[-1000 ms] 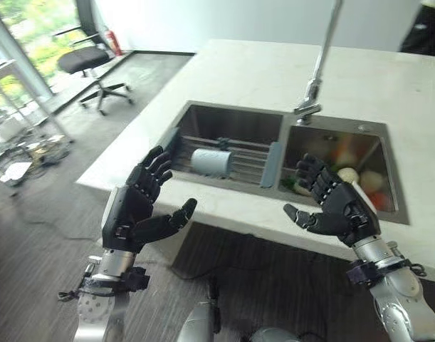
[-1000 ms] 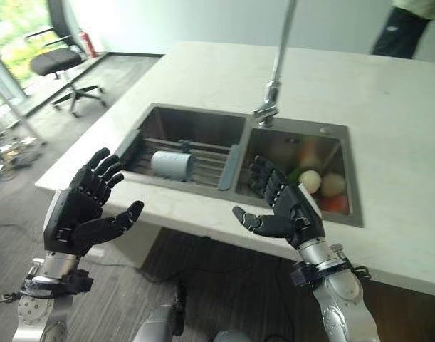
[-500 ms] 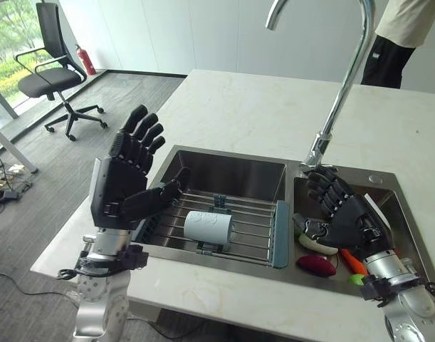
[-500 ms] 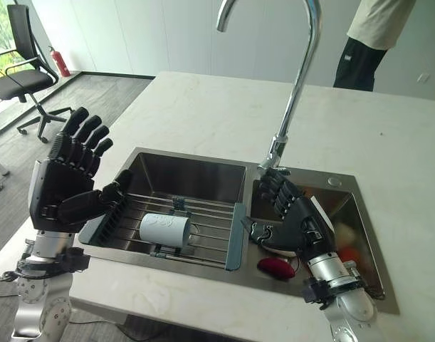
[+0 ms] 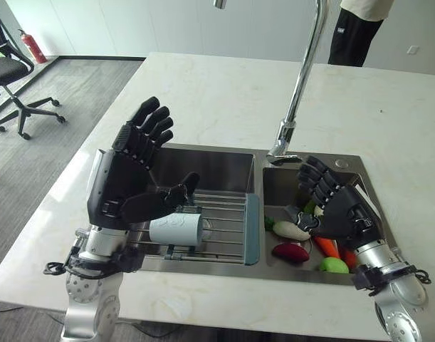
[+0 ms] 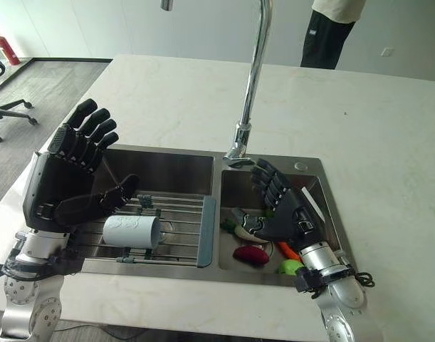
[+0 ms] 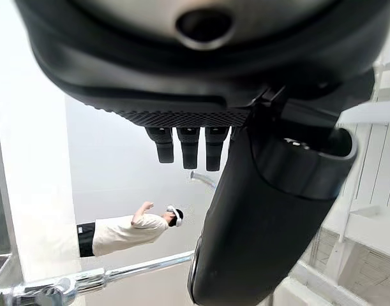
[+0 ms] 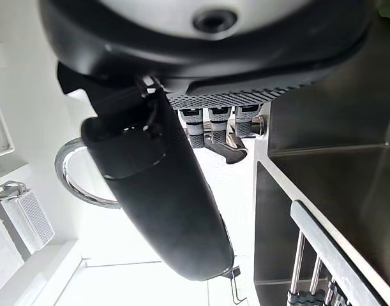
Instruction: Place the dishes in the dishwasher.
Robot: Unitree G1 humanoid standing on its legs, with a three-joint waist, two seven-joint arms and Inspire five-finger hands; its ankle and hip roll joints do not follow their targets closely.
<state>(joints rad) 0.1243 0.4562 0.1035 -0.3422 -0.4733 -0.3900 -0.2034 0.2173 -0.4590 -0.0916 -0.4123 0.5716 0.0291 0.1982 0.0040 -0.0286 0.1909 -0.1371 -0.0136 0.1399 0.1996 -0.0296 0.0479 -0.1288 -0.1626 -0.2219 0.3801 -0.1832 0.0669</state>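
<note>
mug (image 5: 176, 230) on sink rack (image 5: 224, 229), partly behind left hand (image 5: 128, 182).

A pale stone worktop (image 5: 203, 92) holds a double steel sink (image 5: 224, 160) with a tall tap (image 5: 302, 78); a person (image 5: 356, 28) stands beyond, an office chair (image 5: 7, 78) aside
</note>
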